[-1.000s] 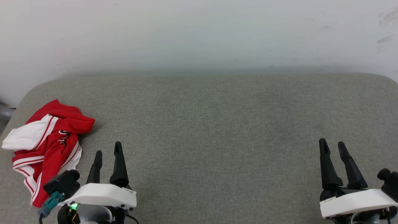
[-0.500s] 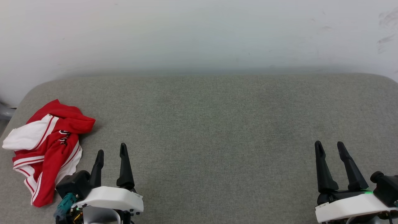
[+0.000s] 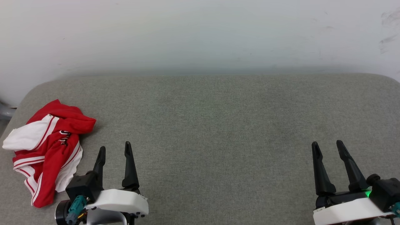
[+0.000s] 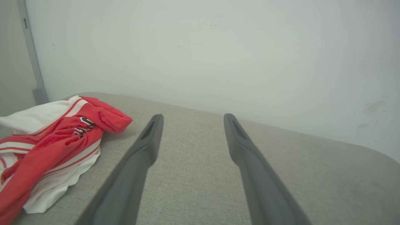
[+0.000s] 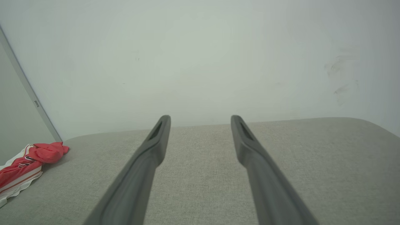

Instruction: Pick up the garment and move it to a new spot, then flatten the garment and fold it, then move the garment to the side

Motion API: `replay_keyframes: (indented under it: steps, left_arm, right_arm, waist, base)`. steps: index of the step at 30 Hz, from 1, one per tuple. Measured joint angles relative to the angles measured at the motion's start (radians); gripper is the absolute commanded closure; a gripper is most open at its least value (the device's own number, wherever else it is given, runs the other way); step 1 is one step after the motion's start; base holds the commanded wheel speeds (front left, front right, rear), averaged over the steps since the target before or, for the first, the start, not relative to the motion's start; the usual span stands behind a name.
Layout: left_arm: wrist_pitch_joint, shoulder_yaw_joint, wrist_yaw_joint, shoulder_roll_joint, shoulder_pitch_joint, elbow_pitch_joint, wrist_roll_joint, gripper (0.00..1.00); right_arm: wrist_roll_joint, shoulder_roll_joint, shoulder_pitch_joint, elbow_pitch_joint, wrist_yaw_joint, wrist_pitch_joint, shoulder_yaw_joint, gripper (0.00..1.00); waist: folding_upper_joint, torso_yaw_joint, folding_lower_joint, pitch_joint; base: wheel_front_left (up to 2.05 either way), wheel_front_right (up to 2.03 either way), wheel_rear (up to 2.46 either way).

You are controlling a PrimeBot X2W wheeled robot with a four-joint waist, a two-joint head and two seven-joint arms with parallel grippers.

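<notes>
The garment [image 3: 47, 150], a red jersey with white sleeves and red-white striped trim, lies crumpled in a heap at the left end of the grey cushioned surface [image 3: 212, 125]. Part of its black lettering shows. My left gripper [image 3: 114, 149] stands open just right of the heap, apart from it, with nothing between its fingers. The left wrist view has the garment [image 4: 50, 147] to the left of the open left gripper [image 4: 191, 120]. Far to the right, my right gripper [image 3: 327, 146] is open and empty. In the right wrist view the garment [image 5: 25, 165] lies at the far left, beyond the right gripper [image 5: 200, 121].
A pale wall [image 3: 200, 34] rises right behind the grey surface. The surface has rounded corners and drops off at its left edge, just beyond the garment. A grey vertical strip [image 4: 31, 53] runs up the wall at the left.
The left gripper has shifted a little to the right and away from the garment. The right gripper has drifted slightly left. The garment has not moved.
</notes>
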Motion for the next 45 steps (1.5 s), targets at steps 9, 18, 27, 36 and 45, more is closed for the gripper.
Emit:
replay_keyframes:
  steps: [9, 18, 27, 36, 45]
  left_arm:
    - [-0.019, 0.000, -0.020, -0.001, 0.005, -0.014, 0.045, 0.00]
    - [-0.036, 0.008, -0.055, -0.006, 0.016, -0.011, 0.078, 0.00]
    - [-0.053, 0.020, -0.077, -0.007, 0.019, -0.007, 0.106, 0.00]
    - [-0.066, 0.010, -0.070, -0.007, 0.023, 0.004, 0.137, 0.00]
    - [-0.066, 0.011, -0.077, -0.007, 0.023, 0.028, 0.108, 0.00]
  right_arm:
    - [-0.023, 0.000, 0.007, -0.011, 0.000, -0.018, -0.004, 0.00]
    - [-0.021, 0.000, 0.019, -0.016, 0.000, -0.035, -0.015, 0.00]
    - [-0.035, 0.000, 0.030, -0.001, 0.000, -0.053, -0.021, 0.00]
    - [-0.064, 0.000, 0.044, 0.020, 0.000, -0.065, -0.015, 0.00]
    - [-0.046, 0.000, 0.045, 0.039, 0.000, -0.065, -0.017, 0.00]
  waist:
    - [0.0000, 0.001, 0.0001, 0.000]
    - [0.0000, 0.002, 0.0000, 0.001]
    - [0.0000, 0.003, 0.0000, 0.005]
    - [0.0000, 0.002, 0.0000, 0.005]
    - [0.0000, 0.003, 0.0000, 0.004]
  base:
    - [0.00, 0.00, 0.00]
    - [0.00, 0.00, 0.00]
    - [0.00, 0.00, 0.00]
    - [0.00, 0.00, 0.00]
    - [0.00, 0.00, 0.00]
